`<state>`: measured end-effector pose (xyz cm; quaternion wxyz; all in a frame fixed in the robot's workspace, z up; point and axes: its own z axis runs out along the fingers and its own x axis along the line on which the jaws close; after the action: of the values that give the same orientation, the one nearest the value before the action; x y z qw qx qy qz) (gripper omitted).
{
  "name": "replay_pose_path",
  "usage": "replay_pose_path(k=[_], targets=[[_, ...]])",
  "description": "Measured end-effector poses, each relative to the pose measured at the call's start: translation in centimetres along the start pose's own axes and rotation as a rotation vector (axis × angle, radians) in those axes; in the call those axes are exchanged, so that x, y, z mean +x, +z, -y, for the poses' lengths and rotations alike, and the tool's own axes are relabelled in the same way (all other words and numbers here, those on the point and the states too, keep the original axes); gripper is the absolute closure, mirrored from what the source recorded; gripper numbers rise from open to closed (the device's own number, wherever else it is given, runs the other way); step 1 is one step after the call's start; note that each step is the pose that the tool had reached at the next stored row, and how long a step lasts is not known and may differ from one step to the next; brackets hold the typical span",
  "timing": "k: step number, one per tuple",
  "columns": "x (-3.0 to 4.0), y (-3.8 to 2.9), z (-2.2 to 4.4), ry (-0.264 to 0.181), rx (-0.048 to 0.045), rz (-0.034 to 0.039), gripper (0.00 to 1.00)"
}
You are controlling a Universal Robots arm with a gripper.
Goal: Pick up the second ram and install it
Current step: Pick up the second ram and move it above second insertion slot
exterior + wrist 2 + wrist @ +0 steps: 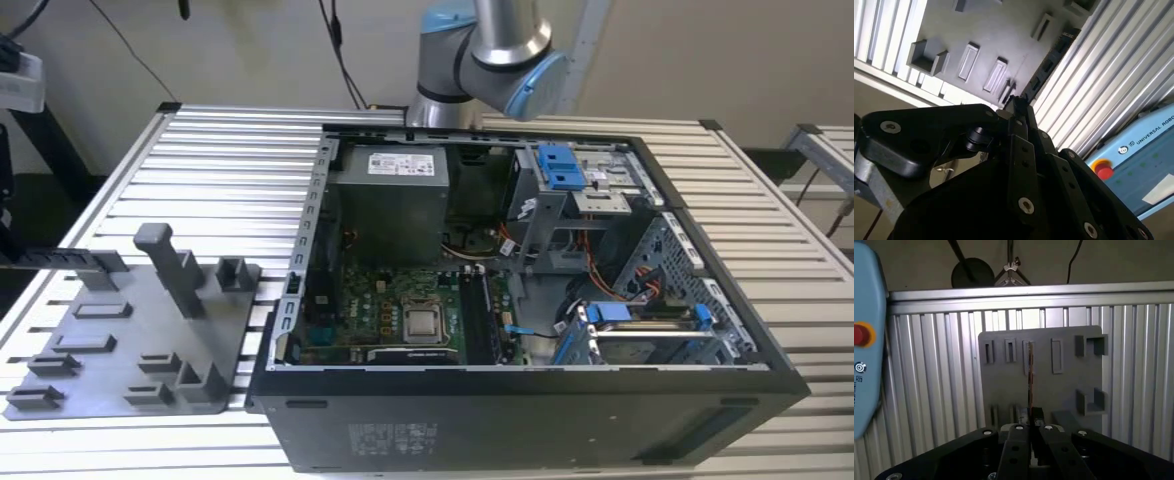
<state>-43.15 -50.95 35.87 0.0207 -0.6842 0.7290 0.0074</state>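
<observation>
First wrist view: the second ram (1029, 375) is seen edge-on as a thin dark strip, clamped between the fingers (1016, 440) of the gripper (1030, 420), which are closed tight on its near end. The board is held in the air over the grey holder plate (1064, 390), in line with one of the plate's narrow slots and apart from it. A blue pendant (861, 335) with a red button is seen lying on the slatted metal surface (929, 390). In the second wrist view the ram (1044, 66) is shown reaching out from the closed gripper (1015, 102) across the plate's edge. In the exterior view the plate (120, 340) is placed at the exterior view's left, just beside the open computer case (534, 420), inside which the motherboard (387, 300) is exposed. The arm (481, 45) is seen behind the case.
</observation>
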Motion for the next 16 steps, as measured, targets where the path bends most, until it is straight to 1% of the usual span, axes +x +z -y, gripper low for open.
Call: replay_pose_path(k=[3,8,11,14,16], targets=[[-0.05,-1.12,0.02,0.0,0.0001,0.0,0.86],[-0.14,-3.29,0.05,0.0,-0.0001,-0.0001,0.86],[-0.18,-4.46,0.08,0.0,-0.0002,-0.0002,0.86],[-0.22,-5.52,0.1,0.0,-0.0001,-0.0002,0.86],[-0.24,-5.99,0.11,0.0,0.0001,0.0,0.86]])
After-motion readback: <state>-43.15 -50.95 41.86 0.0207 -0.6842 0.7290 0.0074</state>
